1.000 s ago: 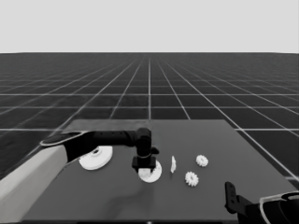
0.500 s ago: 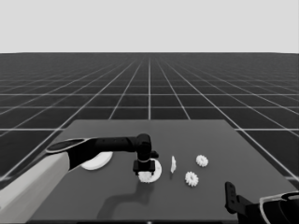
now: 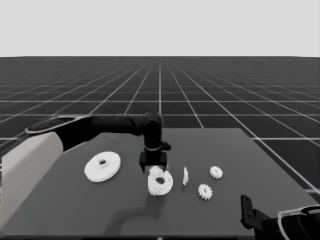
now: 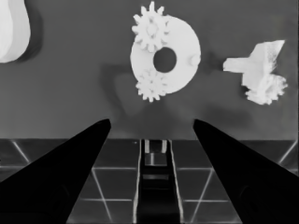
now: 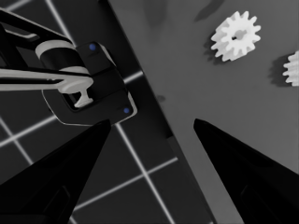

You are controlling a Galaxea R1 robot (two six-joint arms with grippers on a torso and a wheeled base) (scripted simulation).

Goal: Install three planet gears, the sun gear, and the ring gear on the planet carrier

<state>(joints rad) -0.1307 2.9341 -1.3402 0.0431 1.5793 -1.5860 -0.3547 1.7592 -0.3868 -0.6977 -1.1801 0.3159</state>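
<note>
In the head view the left claw (image 3: 153, 169) hangs just above the smaller round part (image 3: 160, 182) at mid-counter (image 3: 125, 215). Only the left wrist view shows its fingers spread, empty, and two gears (image 4: 150, 31) seated on that part. The right claw (image 5: 152, 128), also spread, waits at the counter's corner.

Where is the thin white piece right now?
In the head view the thin white piece stands on the table just right of the smaller round part, between it and two loose gears.
</note>
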